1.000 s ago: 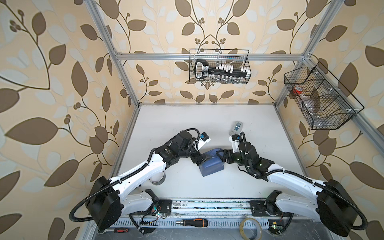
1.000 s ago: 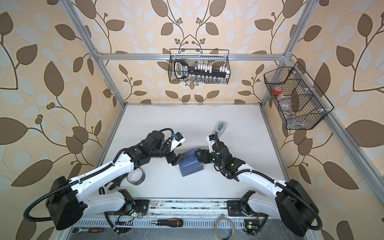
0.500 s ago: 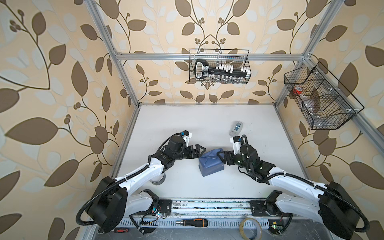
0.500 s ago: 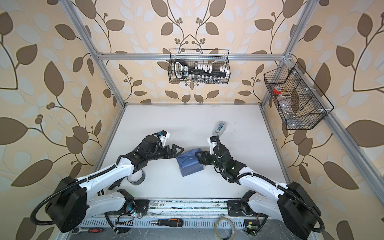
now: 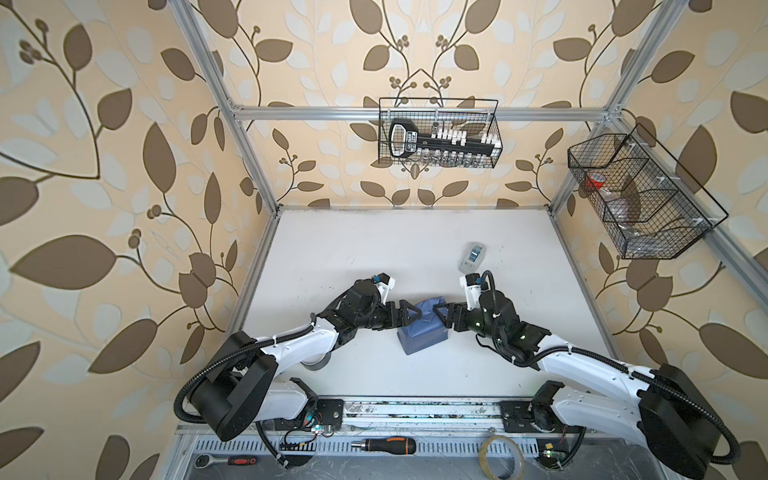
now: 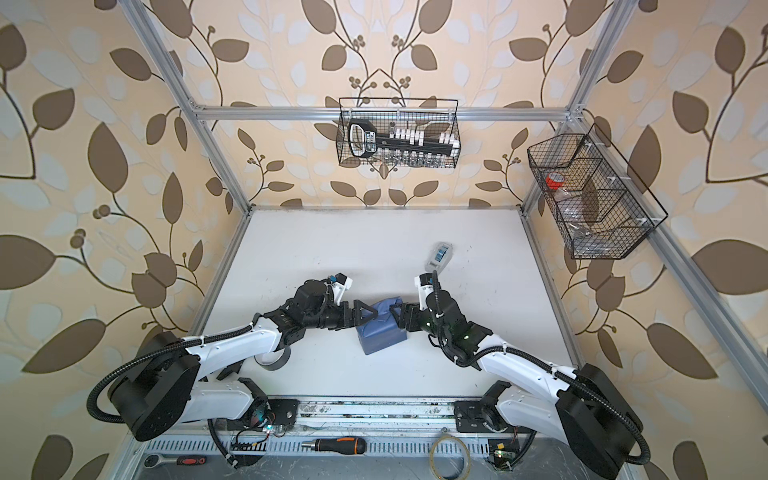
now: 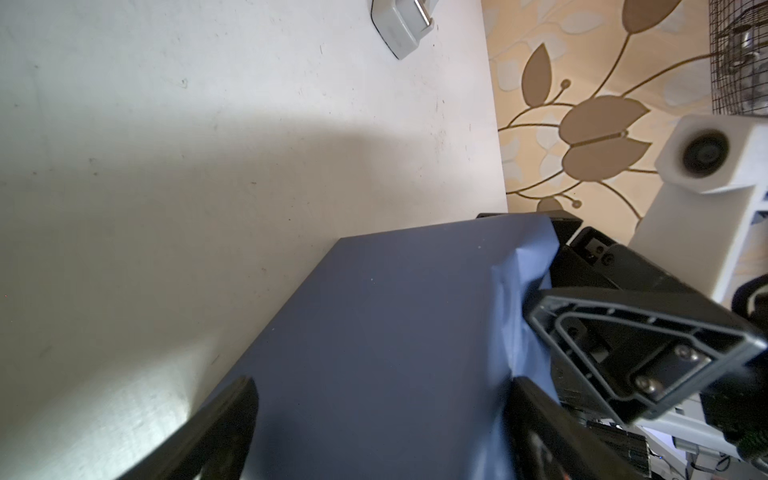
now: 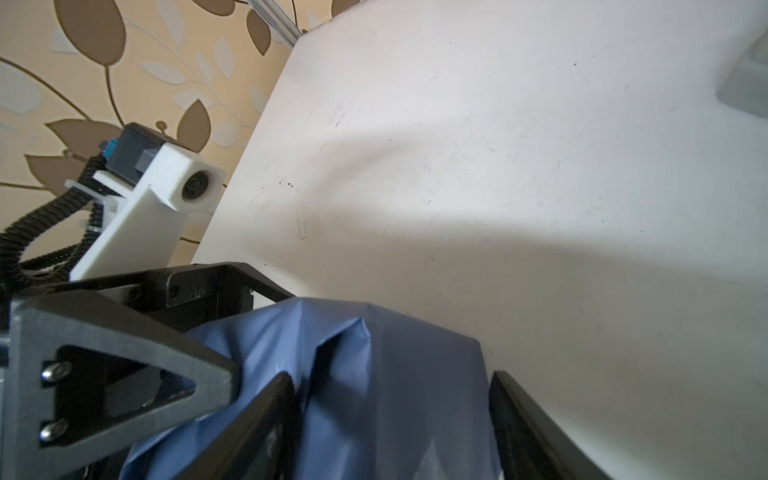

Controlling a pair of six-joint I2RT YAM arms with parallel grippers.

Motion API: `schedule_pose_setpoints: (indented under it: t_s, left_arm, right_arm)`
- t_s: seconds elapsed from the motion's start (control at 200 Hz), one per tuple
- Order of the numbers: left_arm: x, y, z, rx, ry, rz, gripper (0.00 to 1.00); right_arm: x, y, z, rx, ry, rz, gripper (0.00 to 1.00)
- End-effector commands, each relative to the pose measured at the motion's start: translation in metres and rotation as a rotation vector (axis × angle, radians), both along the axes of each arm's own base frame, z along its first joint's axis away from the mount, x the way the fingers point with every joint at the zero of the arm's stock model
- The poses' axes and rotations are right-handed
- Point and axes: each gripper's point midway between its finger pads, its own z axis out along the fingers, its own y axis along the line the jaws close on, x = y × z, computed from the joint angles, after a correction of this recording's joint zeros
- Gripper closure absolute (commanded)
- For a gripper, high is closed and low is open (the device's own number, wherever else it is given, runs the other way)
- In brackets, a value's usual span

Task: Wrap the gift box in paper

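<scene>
Leftmost, a grey tape roll (image 6: 270, 365) lies on the white table (image 5: 374, 249), half hidden beneath the left arm (image 5: 299, 345). Next, the left gripper (image 5: 411, 318) reaches in low from that side to the middle of the table, its jaws spread wide. In the left wrist view its fingers (image 7: 230, 419) stand at the two edges of the covered top face, and contact with it cannot be made out. Between the two grippers, near the front half of the table and slightly turned, sits the gift box (image 5: 422, 336). It is wholly covered by the paper (image 5: 431, 304), dusky blue side outward. The top and front faces look smooth, while the far end is crumpled, with loose folds standing up above the box. On the box's right, the right gripper (image 5: 441, 319) meets that crumpled end. In the right wrist view its fingers (image 8: 253, 428) are set partly apart with the papered end filling the gap and touching both, so it looks clamped on the gift box through the paper. Farther back and a little to the right, well apart from the box, a small grey tape dispenser (image 5: 472, 255) lies on the table. A black wire basket (image 5: 648, 208) hangs on the right wall.
</scene>
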Motion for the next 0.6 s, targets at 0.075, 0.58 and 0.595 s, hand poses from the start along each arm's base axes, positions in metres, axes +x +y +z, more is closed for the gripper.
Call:
schedule_pose_setpoints:
  t_s: [0.075, 0.58, 0.595]
  left_arm:
    - [-0.011, 0.006, -0.022, 0.034, 0.036, -0.009, 0.06]
    - [-0.011, 0.006, -0.024, 0.045, 0.03, -0.013, 0.07]
    - [-0.01, 0.006, -0.023, 0.045, 0.028, -0.011, 0.07]
  right_arm:
    - [0.001, -0.005, 0.019, 0.055, 0.022, 0.015, 0.21]
    - [0.038, 0.016, 0.021, 0.173, 0.115, -0.012, 0.24]
    - [0.038, 0.014, 0.018, 0.173, 0.121, -0.019, 0.25]
